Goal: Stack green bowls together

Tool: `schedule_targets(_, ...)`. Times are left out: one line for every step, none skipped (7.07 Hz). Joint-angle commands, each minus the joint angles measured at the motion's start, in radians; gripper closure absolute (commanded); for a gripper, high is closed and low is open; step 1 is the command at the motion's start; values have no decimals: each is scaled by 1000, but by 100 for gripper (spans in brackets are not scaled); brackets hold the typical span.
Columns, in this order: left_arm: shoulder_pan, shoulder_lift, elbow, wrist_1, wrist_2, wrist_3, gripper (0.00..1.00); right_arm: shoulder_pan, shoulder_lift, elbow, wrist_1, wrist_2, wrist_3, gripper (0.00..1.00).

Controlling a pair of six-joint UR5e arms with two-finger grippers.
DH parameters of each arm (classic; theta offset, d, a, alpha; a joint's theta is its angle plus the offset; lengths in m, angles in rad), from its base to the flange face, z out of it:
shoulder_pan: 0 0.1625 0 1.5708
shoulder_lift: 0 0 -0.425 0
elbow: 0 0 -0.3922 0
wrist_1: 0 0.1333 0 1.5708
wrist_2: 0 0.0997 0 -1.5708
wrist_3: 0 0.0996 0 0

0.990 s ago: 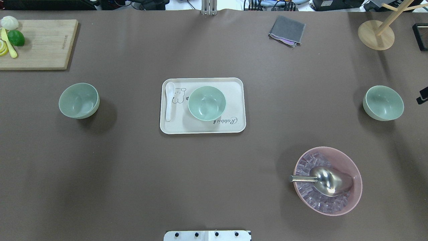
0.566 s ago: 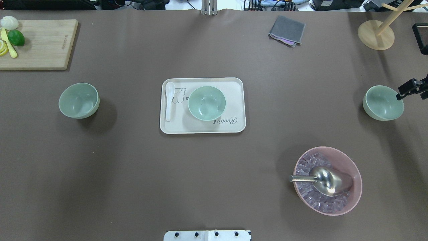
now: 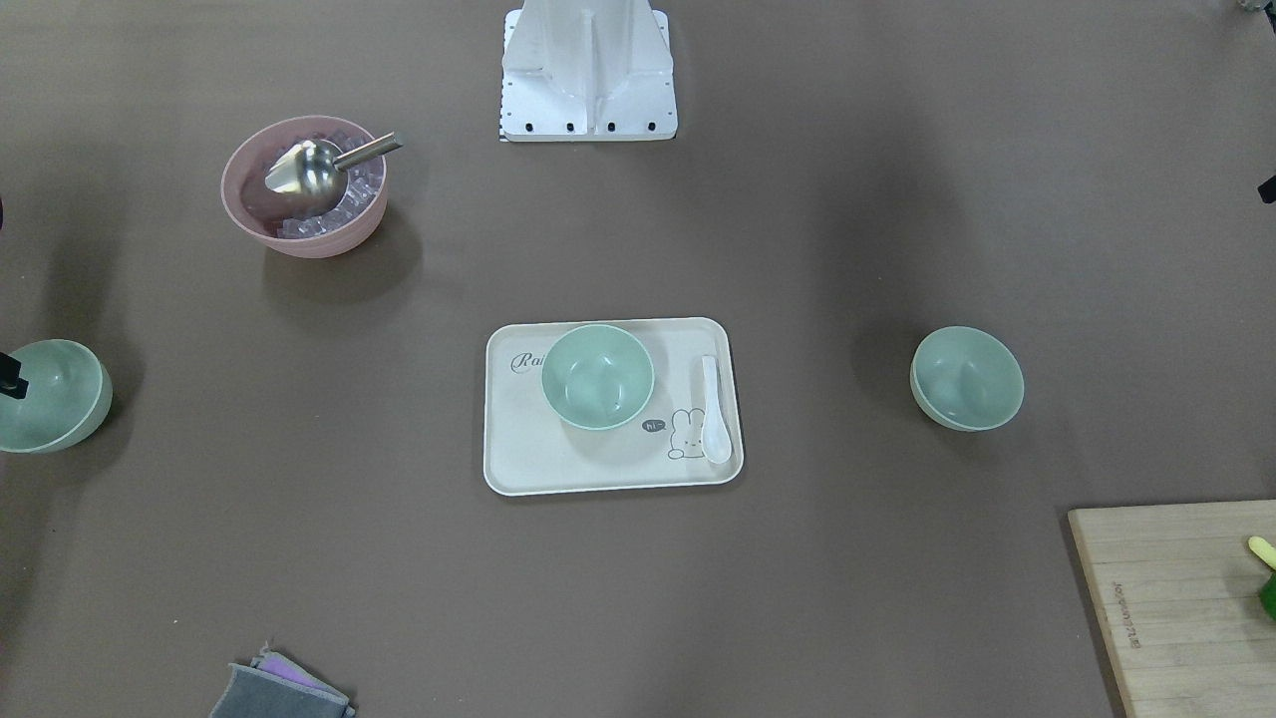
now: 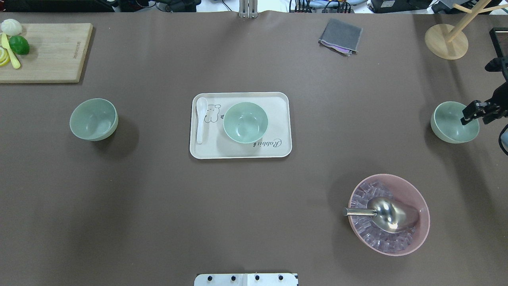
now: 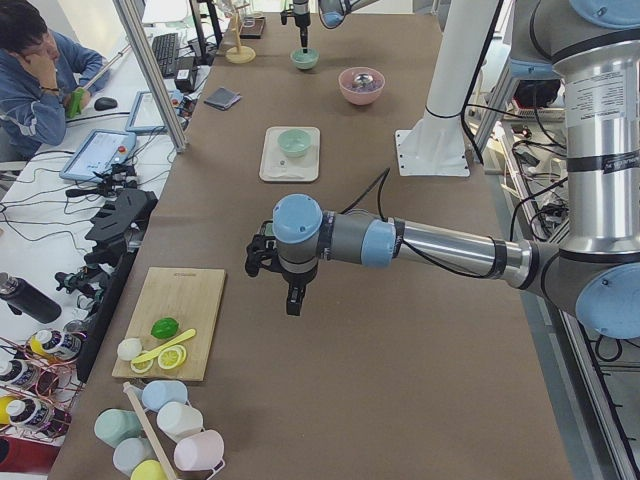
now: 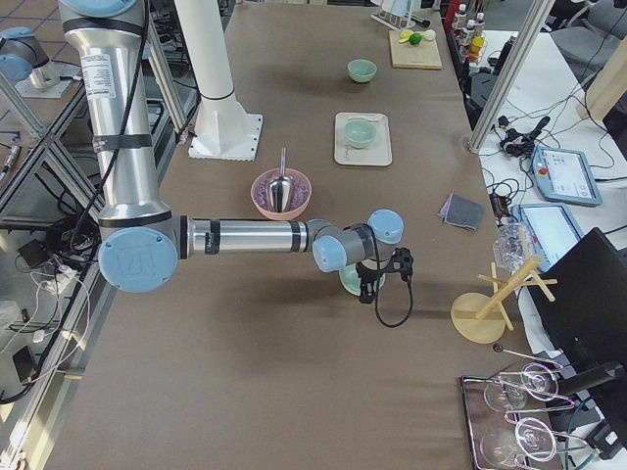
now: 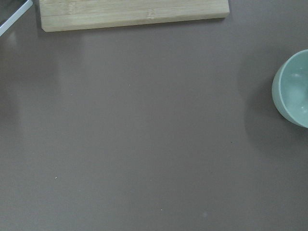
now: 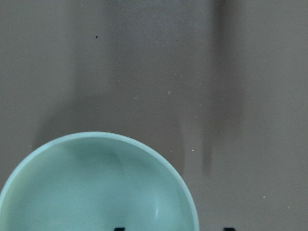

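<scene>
Three pale green bowls stand apart and upright. One is at the left (image 4: 93, 119), one on the cream tray (image 4: 245, 122), one at the right (image 4: 452, 122). My right gripper (image 4: 472, 115) is over the right bowl's outer rim. In the right wrist view it (image 8: 173, 229) is open, with one fingertip (image 8: 119, 228) over the bowl's inside (image 8: 96, 187) and the other outside the rim. My left gripper (image 5: 293, 300) shows only in the exterior left view, high over bare table, and it is open. The left wrist view shows the left bowl (image 7: 294, 89) at its right edge.
A pink bowl (image 4: 420, 206) with ice cubes and a metal scoop (image 4: 387, 214) stands at the near right. The tray (image 4: 279, 119) also holds a white spoon (image 4: 201, 119). A cutting board (image 4: 47, 51), a grey cloth (image 4: 340, 36) and a wooden stand (image 4: 446, 41) lie along the far edge.
My right gripper has come in from the right edge and now stands over the right bowl's rim. The bowls have not moved.
</scene>
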Motion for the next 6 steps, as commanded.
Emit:
schedule_targets(2, 2, 3, 2, -9, -3, 2, -19, -1, -1, 0, 1, 19, 69)
schedule_targets(2, 4, 15, 0, -67, -3, 2, -23, -1, 2, 0, 3, 21, 94)
schedule_targets(2, 4, 20, 0, -79, -3, 2, -22, -3, 22, 0, 9, 22, 100)
schedule_targets(2, 4, 20, 5, -79, -4, 2, -20, -3, 90, -21, 38, 38, 100)
schedule_targets(2, -1, 26, 3, -81, -6, 2, -23, 14, 168, -68, 39, 115, 100)
schedule_targets(17, -33, 37, 3, -78, -39, 2, -61, 78, 262, -148, 49, 257, 100)
